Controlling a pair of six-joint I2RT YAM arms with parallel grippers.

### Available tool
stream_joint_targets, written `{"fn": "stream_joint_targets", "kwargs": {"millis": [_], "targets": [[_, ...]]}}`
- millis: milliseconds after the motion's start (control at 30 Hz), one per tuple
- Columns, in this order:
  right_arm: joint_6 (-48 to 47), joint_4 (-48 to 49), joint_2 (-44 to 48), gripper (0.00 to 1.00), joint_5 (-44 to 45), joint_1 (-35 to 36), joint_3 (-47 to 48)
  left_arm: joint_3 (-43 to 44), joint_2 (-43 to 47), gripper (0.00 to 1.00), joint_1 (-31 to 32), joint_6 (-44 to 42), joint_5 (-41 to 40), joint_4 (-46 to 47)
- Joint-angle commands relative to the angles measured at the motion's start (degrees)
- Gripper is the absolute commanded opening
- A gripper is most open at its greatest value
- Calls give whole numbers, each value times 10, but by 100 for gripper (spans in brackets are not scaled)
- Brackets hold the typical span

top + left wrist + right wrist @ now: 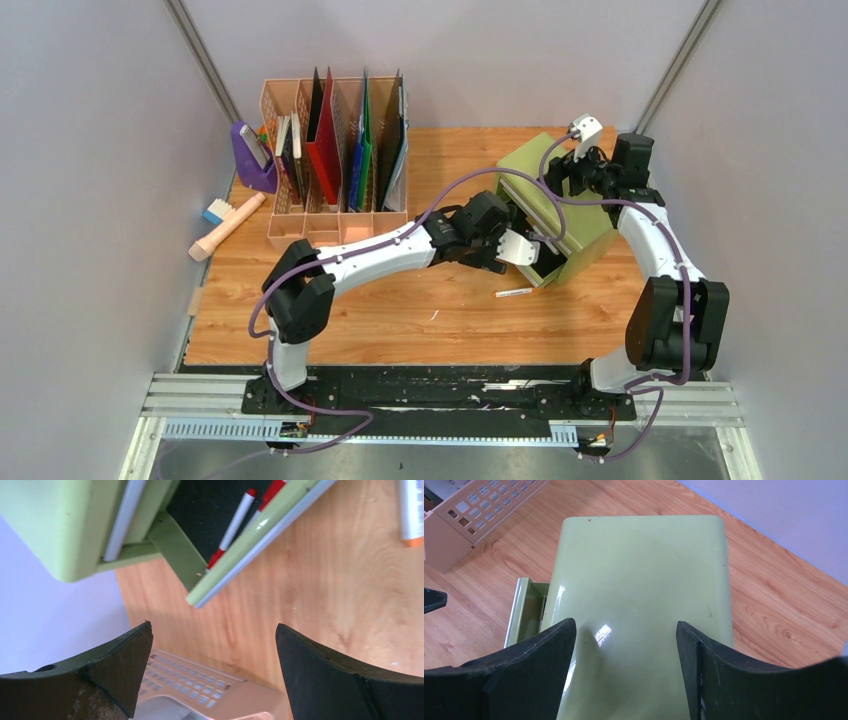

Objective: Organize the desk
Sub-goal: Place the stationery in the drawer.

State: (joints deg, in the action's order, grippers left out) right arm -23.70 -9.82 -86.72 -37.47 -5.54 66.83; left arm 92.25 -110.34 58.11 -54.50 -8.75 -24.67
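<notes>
**A:** Our left gripper hangs wide open and empty just beside the pulled-out drawer, and two red-and-white pens lie inside. What worries us from here?

**B:** The drawer juts out of the green cabinet. If we draw the arm back low, a finger could catch the drawer's rim. That would drag the drawer, or swing the whole cabinet across the desk.

**A:** And our right gripper?

**B:** It sits over the cabinet's top, jaws apart, gripping nothing. We cannot tell whether it touches. If it isn't pressing down, nothing steadies the cabinet when we push the drawer shut.

**A:** The desk lies under both arms, cabinet on its right rear part, and a marker lies loose near the drawer.

**B:** We could knock that marker and send it rolling toward the front edge. A pen could also ride up against the rim and jam the drawer.
</notes>
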Motion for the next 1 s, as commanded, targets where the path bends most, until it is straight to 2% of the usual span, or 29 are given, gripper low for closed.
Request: {"fn": "stream_joint_targets", "kwargs": {"millis": [0,333,567,800,967], "targets": [[16,-123,-31,74,28,-3,-20,-37,51,100,-5,141,34,4],[17,-123,-27,74,32,-3,-18,-86,75,100,-5,230,48,12],[39,-123,18,74,16,-3,-9,-112,71,100,-5,305,130,51],[76,-115,97,75,-14,-25,-4,-102,39,100,-4,378,230,91],[96,-96,132,75,-35,-51,-16,-86,4,100,-3,406,257,106]]}}
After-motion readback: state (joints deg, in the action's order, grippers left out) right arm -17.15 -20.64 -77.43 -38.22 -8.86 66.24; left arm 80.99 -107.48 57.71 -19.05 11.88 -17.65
